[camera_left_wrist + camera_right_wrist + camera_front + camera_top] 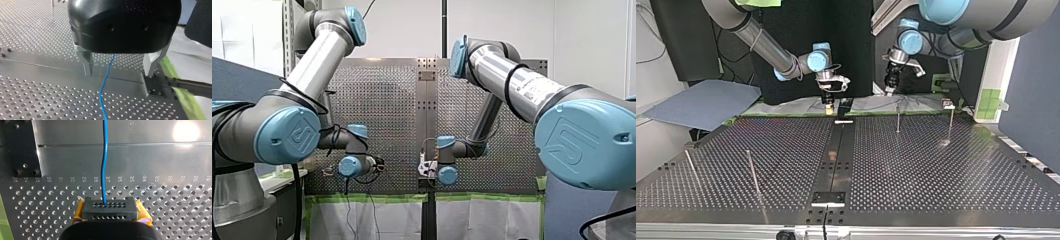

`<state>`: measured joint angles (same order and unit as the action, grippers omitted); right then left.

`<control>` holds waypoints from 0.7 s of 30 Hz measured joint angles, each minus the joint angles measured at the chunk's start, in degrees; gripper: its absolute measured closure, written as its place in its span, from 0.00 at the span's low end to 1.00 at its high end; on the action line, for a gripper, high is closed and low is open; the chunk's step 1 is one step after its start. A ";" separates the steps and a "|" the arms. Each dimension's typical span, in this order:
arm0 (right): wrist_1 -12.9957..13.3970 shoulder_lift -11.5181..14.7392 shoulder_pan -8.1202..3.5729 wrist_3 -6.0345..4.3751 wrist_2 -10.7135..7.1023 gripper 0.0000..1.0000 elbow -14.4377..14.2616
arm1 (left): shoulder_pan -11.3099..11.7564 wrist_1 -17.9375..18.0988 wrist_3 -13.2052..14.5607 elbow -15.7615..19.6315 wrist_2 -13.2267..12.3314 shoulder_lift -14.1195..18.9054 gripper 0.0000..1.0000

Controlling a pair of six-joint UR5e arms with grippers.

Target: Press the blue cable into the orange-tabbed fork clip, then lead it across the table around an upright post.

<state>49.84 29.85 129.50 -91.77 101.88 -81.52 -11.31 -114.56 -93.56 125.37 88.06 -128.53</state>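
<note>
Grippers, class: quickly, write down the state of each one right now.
Left gripper: open, blue cable running loose between its jaws.
Right gripper: closed on a black holed block.

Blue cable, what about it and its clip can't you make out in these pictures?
Left wrist view: the blue cable runs behind the black housing of my left pincer; the picture's edge cuts the other end.
Right wrist view: its near end vanishes into a black holed block.
Top view: cable too thin to trace, clip too small to pick out.
Front view: neither shows.
</note>
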 joint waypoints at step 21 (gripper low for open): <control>-0.03 -0.08 -0.22 -0.01 0.00 1.00 0.01 | -3.81 -3.35 -4.86 -6.11 9.74 -0.32 0.00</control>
<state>49.81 29.77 129.28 -91.78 101.88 -81.51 -15.12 -117.92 -98.42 119.26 97.80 -128.85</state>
